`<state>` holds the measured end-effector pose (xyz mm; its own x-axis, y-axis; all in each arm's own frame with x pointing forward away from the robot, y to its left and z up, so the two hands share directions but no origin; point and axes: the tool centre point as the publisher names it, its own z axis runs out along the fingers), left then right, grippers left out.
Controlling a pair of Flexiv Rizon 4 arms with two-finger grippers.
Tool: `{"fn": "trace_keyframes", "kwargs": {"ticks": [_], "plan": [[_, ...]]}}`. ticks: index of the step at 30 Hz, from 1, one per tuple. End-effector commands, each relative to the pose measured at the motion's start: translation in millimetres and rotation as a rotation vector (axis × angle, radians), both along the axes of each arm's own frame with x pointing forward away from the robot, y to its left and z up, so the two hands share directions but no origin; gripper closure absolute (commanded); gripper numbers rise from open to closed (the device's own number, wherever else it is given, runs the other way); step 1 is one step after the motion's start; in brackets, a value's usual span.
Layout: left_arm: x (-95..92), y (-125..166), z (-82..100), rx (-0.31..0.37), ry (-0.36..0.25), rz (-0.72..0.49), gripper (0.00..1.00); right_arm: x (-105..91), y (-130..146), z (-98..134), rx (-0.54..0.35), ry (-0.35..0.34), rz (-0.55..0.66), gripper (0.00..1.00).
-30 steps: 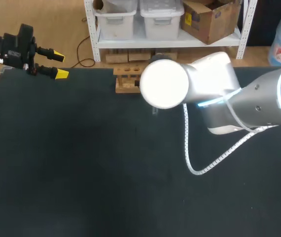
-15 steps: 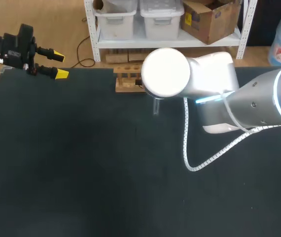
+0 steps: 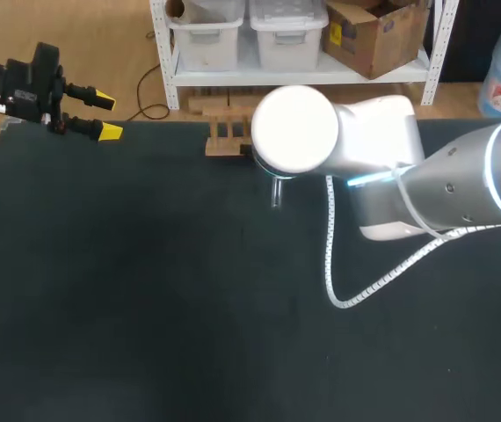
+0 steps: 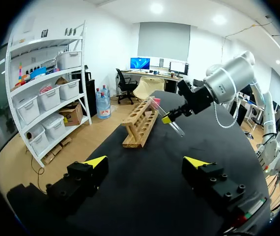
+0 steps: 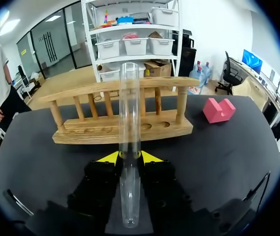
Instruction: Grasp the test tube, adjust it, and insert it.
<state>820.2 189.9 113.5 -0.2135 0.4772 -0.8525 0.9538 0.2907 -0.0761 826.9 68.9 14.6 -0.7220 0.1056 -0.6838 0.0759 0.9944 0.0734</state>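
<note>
Right end effector [image 5: 130, 156] tight around the test tube [image 5: 129, 108] beside the wooden rack [image 5: 105, 129], left end effector [image 4: 146, 162] wide open at the bench [image 3: 145, 290] corner.

Clear glassy test tube [image 5: 129, 103]; bare wooden rack [image 5: 81, 130]; matt black table [image 3: 145, 308]

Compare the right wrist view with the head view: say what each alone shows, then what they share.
Only the right wrist view: the right gripper shut on the test tube, and a pink block beside the wooden rack. Only the head view: the right arm, whose bulk hides its own gripper. Both: the left gripper, the rack, the table, and the tube, though only a faint bit of it shows in the head view.
</note>
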Motion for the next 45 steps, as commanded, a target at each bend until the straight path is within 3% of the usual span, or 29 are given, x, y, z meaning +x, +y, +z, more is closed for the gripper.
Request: {"fn": "trace_keyframes", "kwargs": {"ticks": [1,11,18,30,40,45], "plan": [[0.8,0,-0.7,0.0,-0.001,-0.002,0.0,-9.4,-2,-2,0.007,-0.009,-0.005,1.0],[0.8,0,-0.7,0.0,-0.001,-0.002,0.0,-19.6,-4,27,0.029,-0.095,-0.026,1.0],[0.8,0,-0.7,0.0,-0.001,-0.002,0.0,-20.1,-11,55,0.081,-0.215,-0.042,1.0],[0.8,0,-0.7,0.0,-0.001,-0.002,0.0,-6.0,-15,101,0.144,-0.448,0.003,1.0],[0.8,0,-0.7,0.0,-0.001,-0.002,0.0,14.0,-20,117,0.172,-0.588,0.01,1.0],[0.8,0,-0.7,0.0,-0.001,-0.002,0.0,22.9,-20,132,0.163,-0.693,0.021,1.0]]}}
